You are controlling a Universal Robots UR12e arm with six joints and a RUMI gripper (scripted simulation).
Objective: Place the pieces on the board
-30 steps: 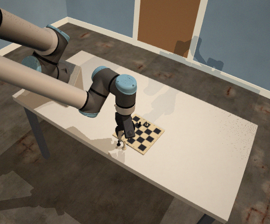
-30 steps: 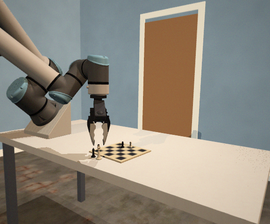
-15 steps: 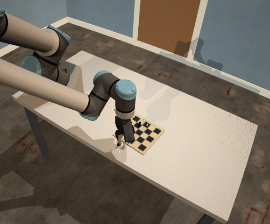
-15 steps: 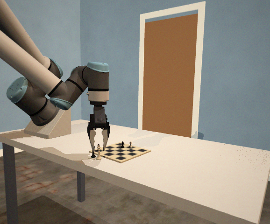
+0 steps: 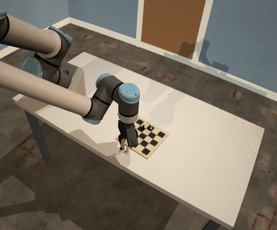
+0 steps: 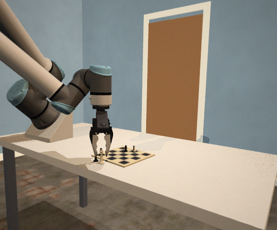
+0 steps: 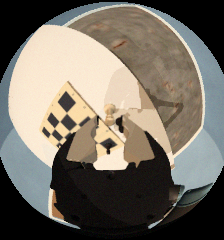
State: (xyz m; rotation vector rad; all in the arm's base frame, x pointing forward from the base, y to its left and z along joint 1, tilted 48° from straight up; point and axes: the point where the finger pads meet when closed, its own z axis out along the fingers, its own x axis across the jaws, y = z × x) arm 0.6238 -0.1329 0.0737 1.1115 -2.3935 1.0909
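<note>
The small chessboard lies on the white table. The white king stands upright on the table just off the board's near-left corner, and it also shows in the wrist view. A small black piece stands close beside it; I cannot tell if it is the pawn or the bishop. My gripper points straight down over these two pieces, its fingers partly open and low around the king's top without gripping it. Nothing is held. A black piece and a white piece stand on the board's far squares.
The arm's base block sits at the table's far left. The table's front edge runs close to the two pieces off the board. A door is in the back wall.
</note>
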